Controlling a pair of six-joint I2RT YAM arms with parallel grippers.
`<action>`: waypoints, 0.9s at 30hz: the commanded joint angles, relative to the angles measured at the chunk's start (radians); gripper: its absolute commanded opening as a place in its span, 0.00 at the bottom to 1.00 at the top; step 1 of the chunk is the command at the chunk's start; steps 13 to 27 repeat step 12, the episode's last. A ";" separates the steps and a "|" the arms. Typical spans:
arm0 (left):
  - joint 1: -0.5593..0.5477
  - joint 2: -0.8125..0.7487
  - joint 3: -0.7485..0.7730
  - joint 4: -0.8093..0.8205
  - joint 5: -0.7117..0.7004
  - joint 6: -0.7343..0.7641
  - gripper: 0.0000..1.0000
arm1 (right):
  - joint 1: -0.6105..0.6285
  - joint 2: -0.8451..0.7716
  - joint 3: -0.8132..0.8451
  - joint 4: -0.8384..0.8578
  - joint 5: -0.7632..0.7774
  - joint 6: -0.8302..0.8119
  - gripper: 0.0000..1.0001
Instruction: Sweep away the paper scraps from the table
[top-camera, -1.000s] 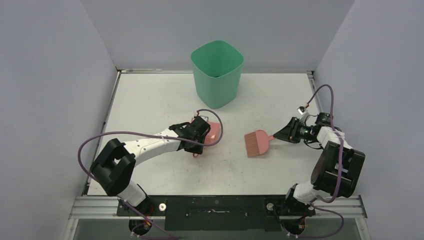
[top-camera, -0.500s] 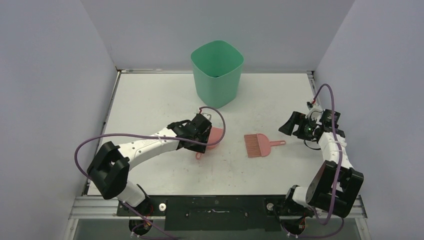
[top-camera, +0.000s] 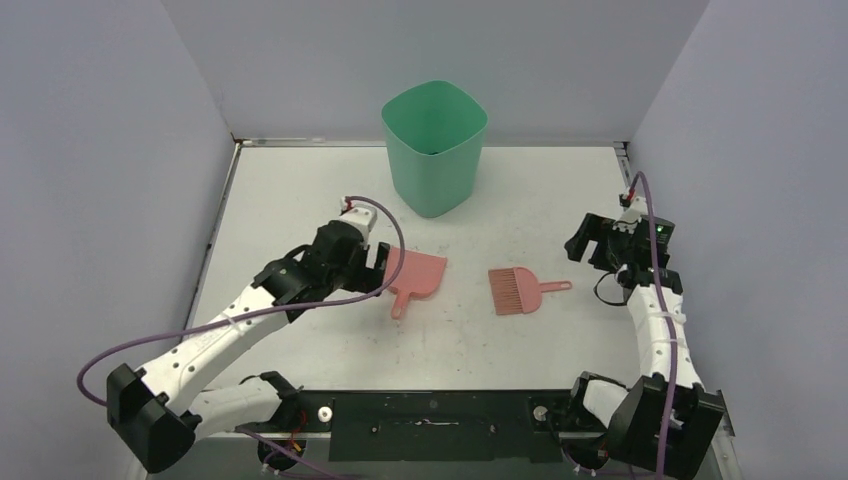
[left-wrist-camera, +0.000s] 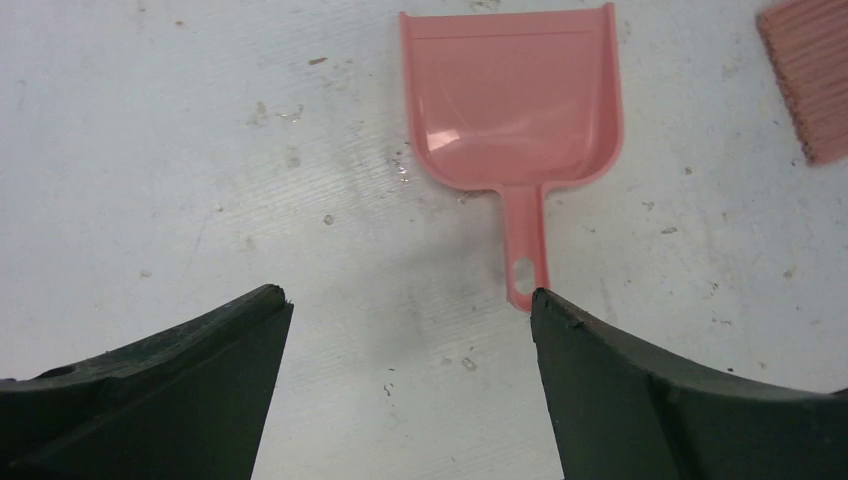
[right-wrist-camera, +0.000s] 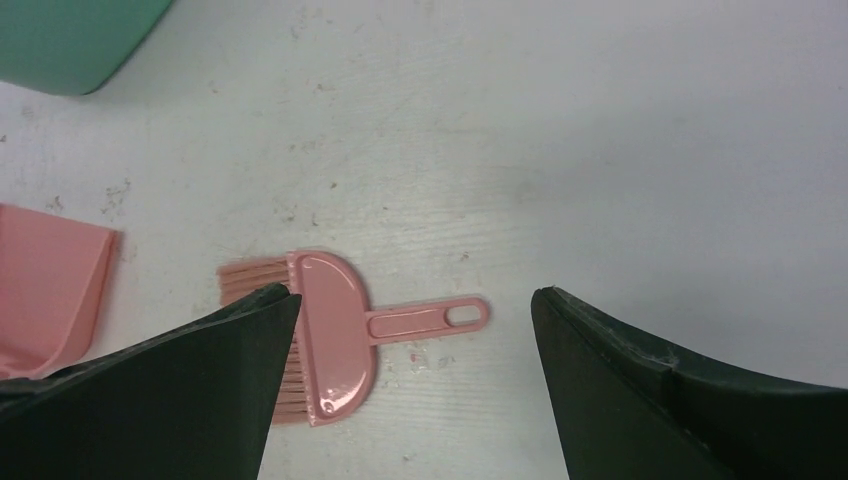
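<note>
And the left end effector (left-wrist-camera: 407, 292) hangs with jaws wide apart, gripping nothing, the pink dustpan (left-wrist-camera: 510, 100) lying flat on the white counter (top-camera: 290, 190) just ahead of it. The right end effector (right-wrist-camera: 412, 292) is spread wide too, empty, over the handle of the pink brush (right-wrist-camera: 335, 345). The green bin (top-camera: 433, 145) stands at the back; the paper scraps can't be made out in any view

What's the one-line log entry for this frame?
left gripper: open, empty | right gripper: open, empty | dustpan: on table, free | brush: on table, free | paper scraps: none visible
</note>
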 joint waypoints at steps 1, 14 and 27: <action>0.070 -0.155 -0.132 0.148 -0.054 0.038 0.93 | 0.105 -0.107 -0.028 0.109 0.076 0.036 0.90; 0.216 -0.280 -0.228 0.270 -0.063 -0.005 0.97 | 0.141 -0.153 -0.054 0.155 0.016 -0.014 0.90; 0.216 -0.280 -0.228 0.270 -0.063 -0.005 0.97 | 0.141 -0.153 -0.054 0.155 0.016 -0.014 0.90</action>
